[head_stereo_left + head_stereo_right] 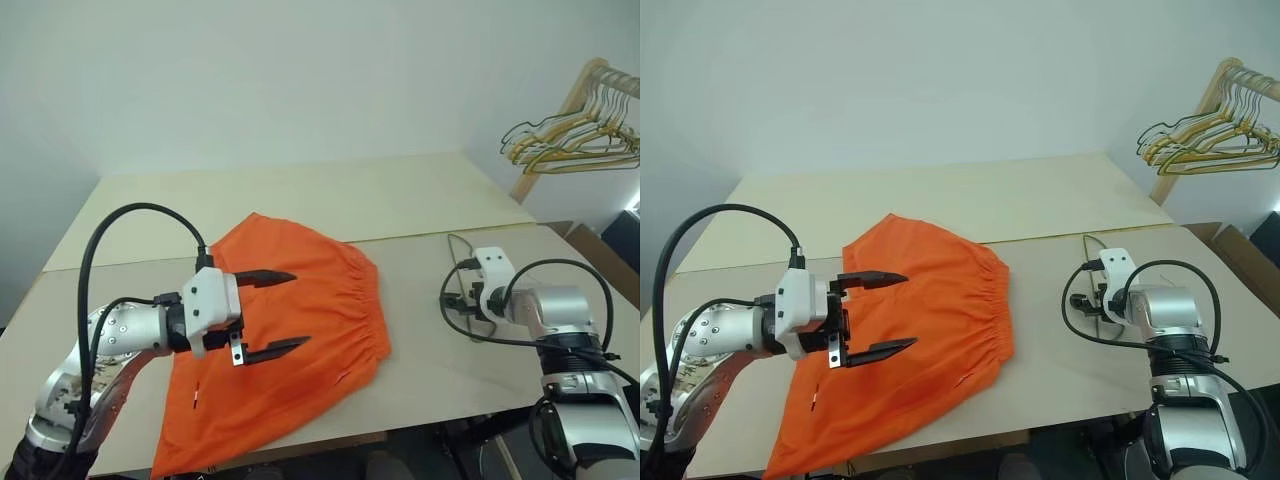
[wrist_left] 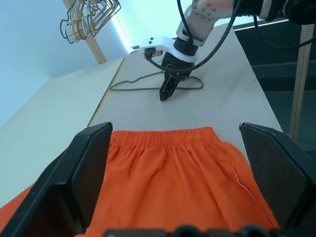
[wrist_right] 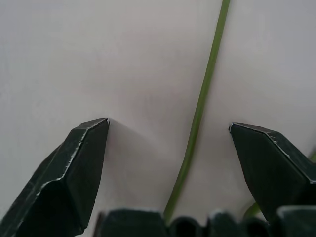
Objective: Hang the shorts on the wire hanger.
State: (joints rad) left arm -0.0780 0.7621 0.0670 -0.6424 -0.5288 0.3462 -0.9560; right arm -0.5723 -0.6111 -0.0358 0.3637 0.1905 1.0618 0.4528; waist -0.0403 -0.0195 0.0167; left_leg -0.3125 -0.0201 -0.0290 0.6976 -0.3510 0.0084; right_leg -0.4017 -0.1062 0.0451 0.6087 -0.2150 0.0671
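Where gathered, orange shorts (image 1: 300, 330) ruffle softly

Our arms: two, each of brushed silver metal segments with rounded joint housings carrying small dark screws.

Our left gripper (image 1: 268, 313): a white block housing with two slim black fingers (image 1: 262, 277), each tapering to a point. A thick black cable loops from the white housing in a high arc to the silver forearm.

Our right gripper (image 2: 166, 93): a matching white housing and black tapered fingers. Black cables curl around its white housing. A black band rings the silver forearm behind that housing.
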